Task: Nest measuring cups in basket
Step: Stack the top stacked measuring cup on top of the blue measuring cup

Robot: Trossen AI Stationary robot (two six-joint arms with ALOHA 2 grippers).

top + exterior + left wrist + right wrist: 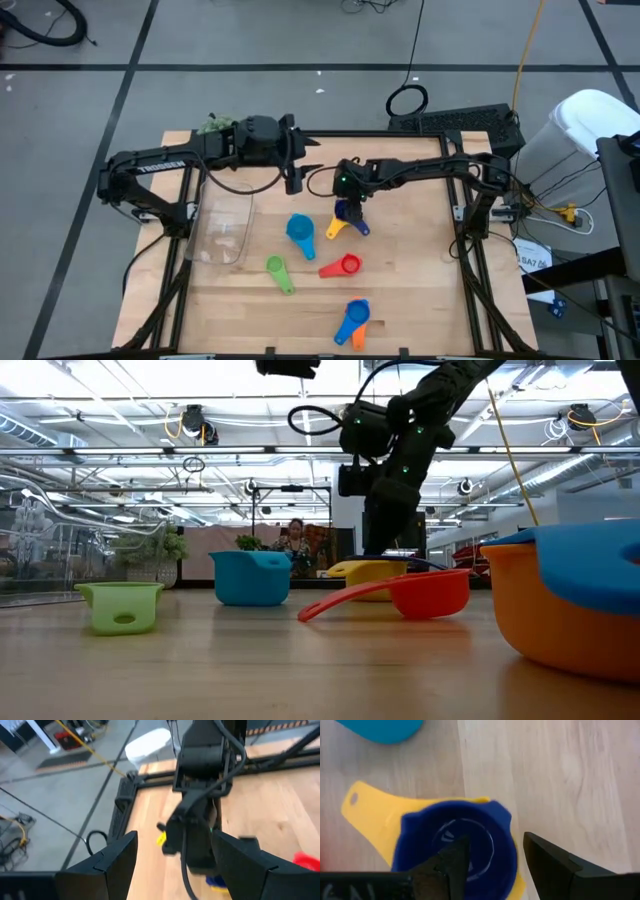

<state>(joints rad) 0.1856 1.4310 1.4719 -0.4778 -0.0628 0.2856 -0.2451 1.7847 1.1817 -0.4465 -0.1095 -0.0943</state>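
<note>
You see in the right wrist view what the high view hides: right gripper (492, 857) straddling the dark blue cup (455, 847) rim, nested in the yellow cup (375, 815), mid-table. Left gripper (175, 865) parted, empty, high above the table.

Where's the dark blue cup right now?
High view: the dark blue cup sits inside the yellow cup at table centre, under the right gripper, whose fingers straddle its rim.
</note>
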